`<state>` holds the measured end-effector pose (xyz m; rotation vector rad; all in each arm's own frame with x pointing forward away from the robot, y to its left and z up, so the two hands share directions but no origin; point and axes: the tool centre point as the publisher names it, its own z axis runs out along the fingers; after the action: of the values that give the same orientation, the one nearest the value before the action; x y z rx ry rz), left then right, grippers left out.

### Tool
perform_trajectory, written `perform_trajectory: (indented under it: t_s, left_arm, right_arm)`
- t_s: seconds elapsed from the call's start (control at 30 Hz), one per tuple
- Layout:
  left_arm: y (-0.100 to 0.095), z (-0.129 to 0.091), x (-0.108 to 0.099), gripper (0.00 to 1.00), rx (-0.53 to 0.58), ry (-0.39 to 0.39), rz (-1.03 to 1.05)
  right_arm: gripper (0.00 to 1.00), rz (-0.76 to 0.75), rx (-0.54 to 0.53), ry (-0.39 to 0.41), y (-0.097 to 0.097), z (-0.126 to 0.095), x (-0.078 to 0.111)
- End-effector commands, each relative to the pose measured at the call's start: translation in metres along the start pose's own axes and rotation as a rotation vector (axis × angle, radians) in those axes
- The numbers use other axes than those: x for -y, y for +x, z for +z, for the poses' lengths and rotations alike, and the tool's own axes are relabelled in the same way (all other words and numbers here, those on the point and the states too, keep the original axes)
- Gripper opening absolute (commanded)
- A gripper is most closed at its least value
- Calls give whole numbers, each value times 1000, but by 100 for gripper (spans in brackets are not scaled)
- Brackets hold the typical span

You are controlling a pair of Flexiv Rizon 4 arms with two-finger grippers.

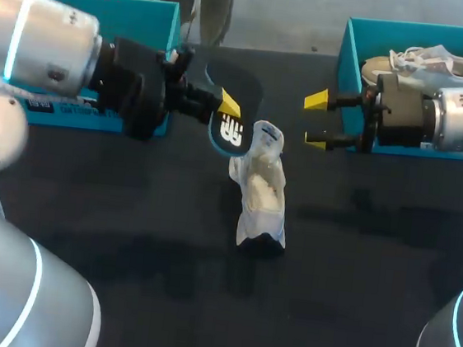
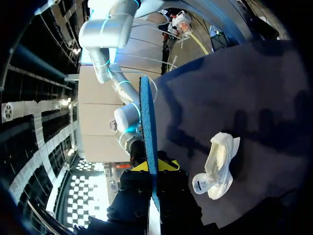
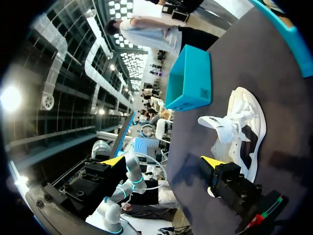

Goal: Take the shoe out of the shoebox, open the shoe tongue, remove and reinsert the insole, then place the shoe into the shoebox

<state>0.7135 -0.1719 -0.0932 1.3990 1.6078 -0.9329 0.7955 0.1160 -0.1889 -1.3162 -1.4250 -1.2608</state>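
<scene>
The shoe (image 1: pixel 262 195) lies out on the tabletop (image 1: pixel 166 241), mouth upward, and its tongue looks folded out at the end nearer the left arm. The insole (image 1: pixel 229 128) is out of the shoe, held up just beside that end. The left jaws are closed on it, and in the left wrist view they pinch it edge-on. In that view it hangs clear of the shoe.

The right jaws stand open and empty on the shoe's other side, near it but not touching.

The step in hand looks like putting the insole back, and three things should help:

- **Steady the shoe.** It lies loose and will likely slide or roll under a push, so the right jaws should pin the heel or hold the tongue back first.
- **Angle the insole.** The left jaws should turn it flat to the sole and feed the toe end in at a low slant.
- **Avoid buckling.** The insole is thin and bendy, so push along its length rather than down, and let go only once the heel end seats.

Beyond the shoe on the left arm's side is a teal box (image 1: pixel 160 25). On the right arm's side a second teal box (image 1: pixel 412 27) holds a second shoe (image 1: pixel 429 66).
</scene>
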Motion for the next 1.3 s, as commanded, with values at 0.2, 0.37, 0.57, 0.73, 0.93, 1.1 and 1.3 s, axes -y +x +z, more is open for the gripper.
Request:
perform_trajectory:
  t_s: [0.2,0.37,0.57,0.73,0.93,1.1,1.3]
  left_arm:
    - [17,16,-3,0,48,-49,51]
    - [17,16,-3,0,48,-49,51]
    - [17,16,-3,0,48,-49,51]
    - [30,23,-8,0,93,-75,100]
    - [47,35,-19,0,130,-103,169]
    - [56,43,-30,0,183,-128,197]
    - [61,55,-39,0,207,-135,233]
  right_arm:
    - [100,0,0,-2,0,1,0]
    - [100,0,0,-2,0,1,0]
    - [100,0,0,-2,0,1,0]
    - [100,0,0,-2,0,1,0]
    - [100,-32,-58,30,5,4,-5]
    - [100,-21,-83,46,12,8,-6]
    - [100,-8,-109,86,19,16,-7]
